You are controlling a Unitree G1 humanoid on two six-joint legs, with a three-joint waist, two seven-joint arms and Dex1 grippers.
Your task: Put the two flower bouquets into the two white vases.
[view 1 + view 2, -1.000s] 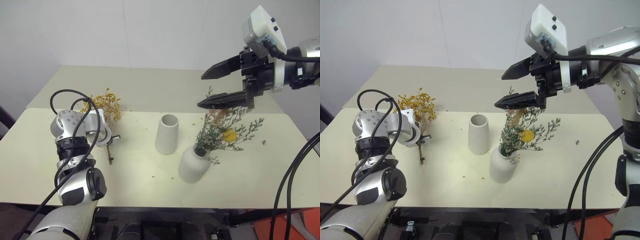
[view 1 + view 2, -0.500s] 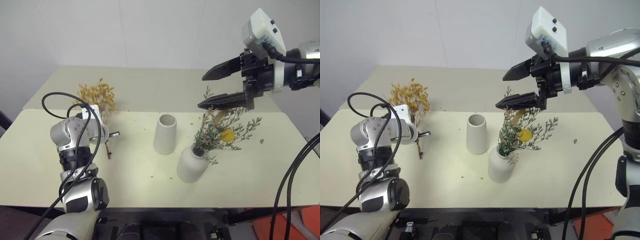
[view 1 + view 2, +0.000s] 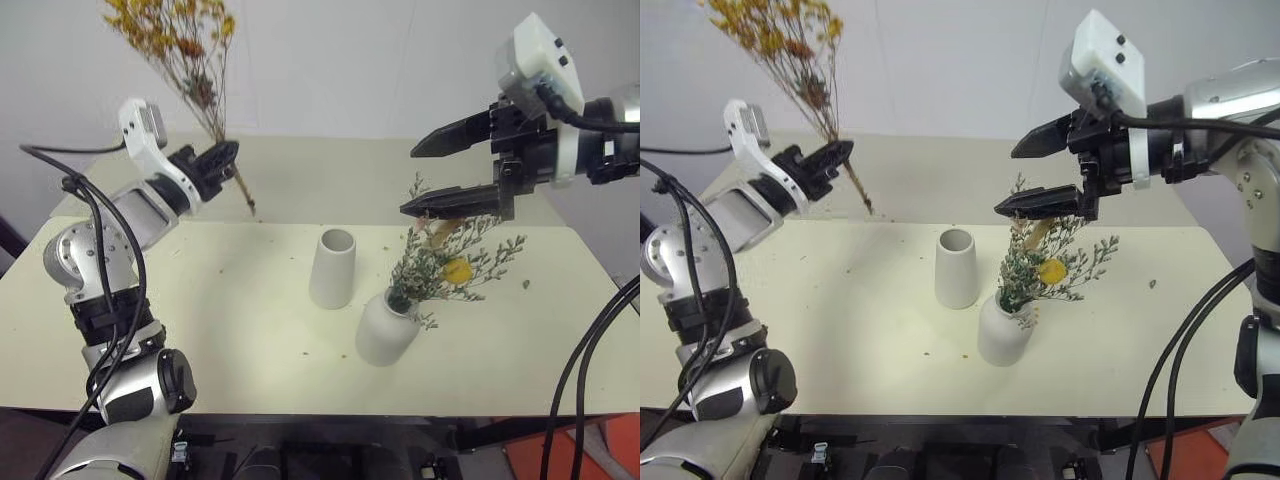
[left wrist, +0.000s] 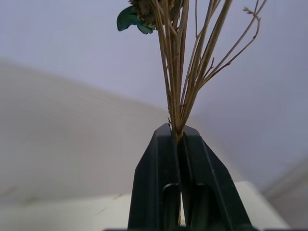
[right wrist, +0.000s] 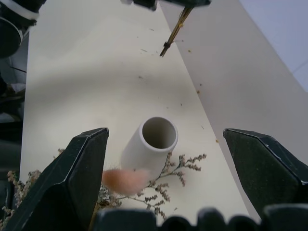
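Lifted off table [image 3: 250,310], yellow bouquet [image 3: 180,40] in left hand [image 3: 222,155]; two vases [image 3: 333,268]

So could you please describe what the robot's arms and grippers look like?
Both arms are silver-grey metal with black joint sections and loose black cables looping alongside. The left gripper and right gripper each have two tapered black fingers. A white box-shaped camera housing sits on each wrist.
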